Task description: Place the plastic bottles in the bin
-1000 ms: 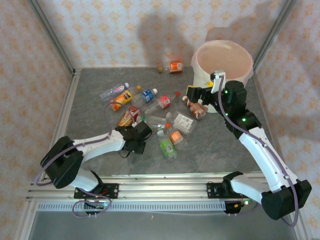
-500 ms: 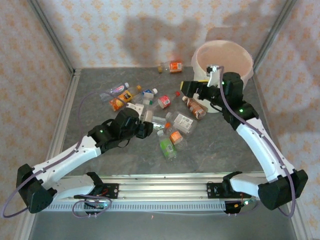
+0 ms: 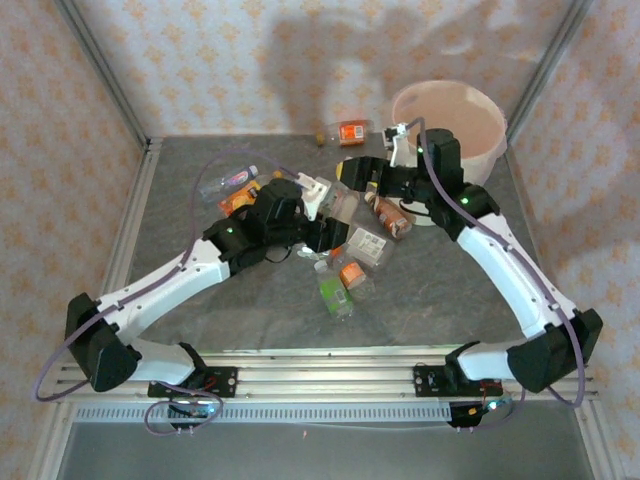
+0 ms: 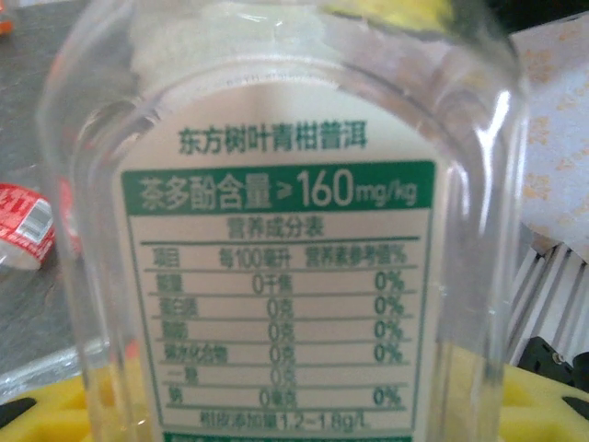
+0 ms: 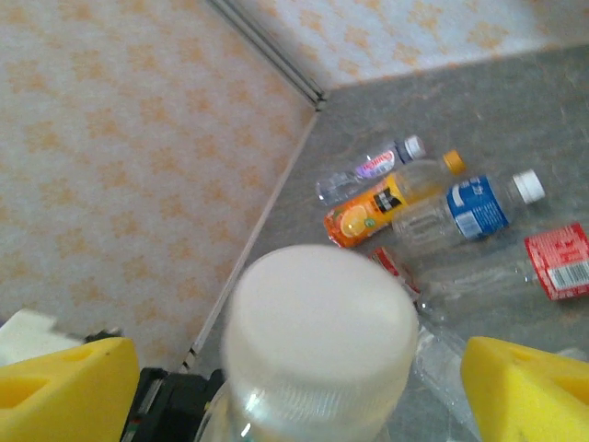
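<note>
Our left gripper (image 3: 322,226) was clamped on a clear bottle (image 4: 285,230), held up and not yet in the bin (image 3: 455,88). Our right gripper (image 5: 294,382) gaped around its white cap (image 5: 320,318), probably to take it.

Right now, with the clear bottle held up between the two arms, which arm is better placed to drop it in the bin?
Right. The right gripper is nearer the bin, its open fingers flanking the bottle's white cap. The left gripper grips the bottle farther from the bin.
</note>
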Robot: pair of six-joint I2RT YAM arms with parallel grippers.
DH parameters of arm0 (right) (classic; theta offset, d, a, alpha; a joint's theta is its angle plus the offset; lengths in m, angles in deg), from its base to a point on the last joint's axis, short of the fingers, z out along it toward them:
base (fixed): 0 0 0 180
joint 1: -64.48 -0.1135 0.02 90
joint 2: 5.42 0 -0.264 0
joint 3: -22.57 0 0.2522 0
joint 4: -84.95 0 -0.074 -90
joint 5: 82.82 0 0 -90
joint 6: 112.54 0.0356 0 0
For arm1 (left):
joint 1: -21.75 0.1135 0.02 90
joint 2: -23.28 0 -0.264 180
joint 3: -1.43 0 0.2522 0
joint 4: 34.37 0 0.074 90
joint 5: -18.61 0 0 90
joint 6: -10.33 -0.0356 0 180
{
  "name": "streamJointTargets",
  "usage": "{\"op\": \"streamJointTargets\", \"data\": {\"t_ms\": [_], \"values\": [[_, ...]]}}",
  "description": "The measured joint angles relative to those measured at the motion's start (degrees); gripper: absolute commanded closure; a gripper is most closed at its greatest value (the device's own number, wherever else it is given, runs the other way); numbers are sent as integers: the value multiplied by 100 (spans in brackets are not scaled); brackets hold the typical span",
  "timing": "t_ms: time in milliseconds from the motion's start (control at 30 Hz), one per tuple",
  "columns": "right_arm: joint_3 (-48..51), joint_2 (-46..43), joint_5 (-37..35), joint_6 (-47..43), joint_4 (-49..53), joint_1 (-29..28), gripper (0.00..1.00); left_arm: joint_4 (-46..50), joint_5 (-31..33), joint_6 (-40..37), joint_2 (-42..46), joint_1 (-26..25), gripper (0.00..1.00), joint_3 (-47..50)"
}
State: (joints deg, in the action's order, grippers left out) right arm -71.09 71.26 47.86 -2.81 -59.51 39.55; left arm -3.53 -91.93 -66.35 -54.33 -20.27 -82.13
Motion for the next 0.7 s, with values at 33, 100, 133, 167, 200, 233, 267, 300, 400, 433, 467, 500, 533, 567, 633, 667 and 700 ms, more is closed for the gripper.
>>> {"op": "streamJointTargets", "data": {"t_ms": [33,100,133,167,200,233,267,300,400,433,467,500,533,567,633,667,700], "values": [[-79,101,4,42,92,0,14,-15,-39,-11,-59,0,55,-46],[-214,293,0,116,212,-2,21,-90,-136,-37,-208,0,55,-142],[-256,361,-13,177,249,-2,24,-129,-164,-39,-251,0,55,-160],[-280,413,-26,201,278,0,32,-160,-184,-39,-293,0,55,-160],[-284,444,-44,251,304,4,38,-201,-197,-42,-321,0,55,-162],[-286,459,-48,293,317,9,42,-214,-201,-42,-337,0,55,-162],[-286,463,-55,321,337,9,47,-238,-199,-42,-345,0,55,-162],[-289,461,-52,330,350,9,52,-247,-199,-42,-345,0,55,-162],[-297,439,-96,378,299,11,60,-251,-175,-44,-345,0,54,-166],[-295,428,-122,387,295,11,61,-254,-170,-55,-350,0,54,-173],[-293,409,-164,380,289,11,63,-256,-166,-70,-352,0,54,-175],[-291,385,-190,378,289,9,66,-264,-164,-94,-352,0,53,-184],[-291,363,-214,378,289,11,68,-273,-160,-107,-352,-4,52,-195],[-291,334,-238,380,284,9,70,-271,-146,-122,-356,-17,51,-223],[-291,278,-282,376,271,11,74,-225,-92,-129,-387,-42,49,-310],[-291,247,-304,372,264,11,76,-190,-70,-138,-415,-57,46,-374],[-291,223,-334,365,260,13,77,-166,-50,-142,-446,-74,36,-426]]}}
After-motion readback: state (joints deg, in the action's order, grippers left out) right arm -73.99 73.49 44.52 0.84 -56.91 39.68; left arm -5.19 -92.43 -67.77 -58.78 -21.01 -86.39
